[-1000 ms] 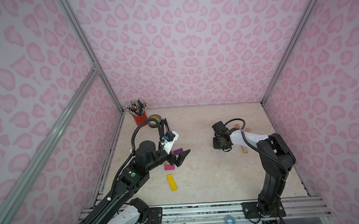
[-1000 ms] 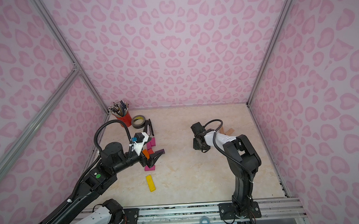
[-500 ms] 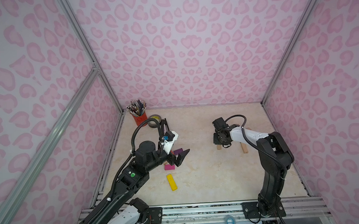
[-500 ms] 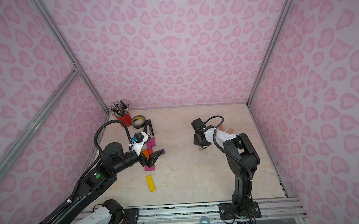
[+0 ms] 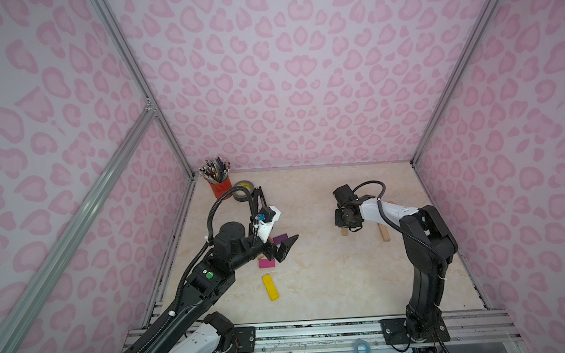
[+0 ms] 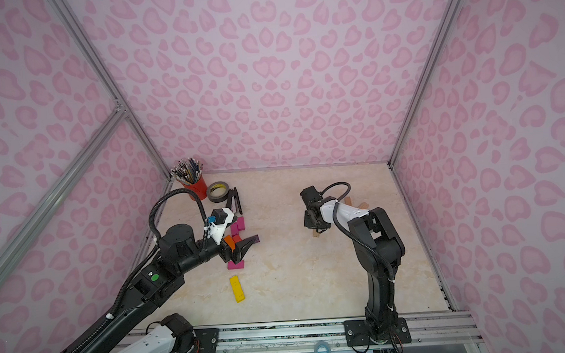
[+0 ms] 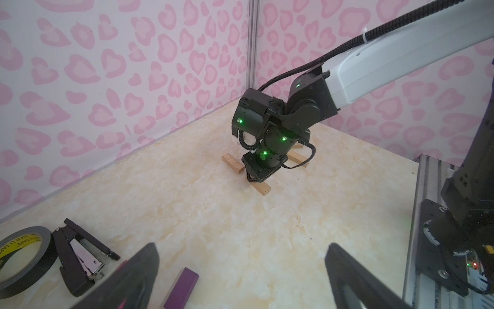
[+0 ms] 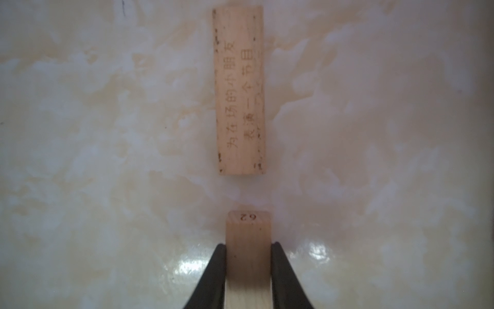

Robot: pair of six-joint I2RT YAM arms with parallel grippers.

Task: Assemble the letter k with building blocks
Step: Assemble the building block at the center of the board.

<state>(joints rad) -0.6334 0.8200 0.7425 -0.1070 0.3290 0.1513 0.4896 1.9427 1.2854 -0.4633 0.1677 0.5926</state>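
My right gripper (image 8: 248,244) is shut on a plain wood building block (image 8: 248,227) that lies on the table. A second wood block (image 8: 239,91) with printed writing lies in line with it, a short gap ahead. In both top views the right gripper (image 5: 349,227) points down at the held block (image 5: 344,232); another wood block (image 5: 384,233) lies to its right. My left gripper (image 7: 242,247) hangs open and empty over the coloured blocks: purple (image 7: 183,290), magenta (image 5: 267,263), orange (image 6: 229,241), pink (image 6: 237,225) and yellow (image 5: 270,287).
A red pencil cup (image 5: 221,186), a tape roll (image 5: 242,190) and a black stapler (image 5: 259,198) stand in the back left corner. Two more wood blocks (image 6: 348,200) lie behind the right arm. Pink patterned walls enclose the table on three sides.
The right gripper's jaws have closed onto the wood block, and its wrist has shifted slightly toward the back. The left arm has not moved.
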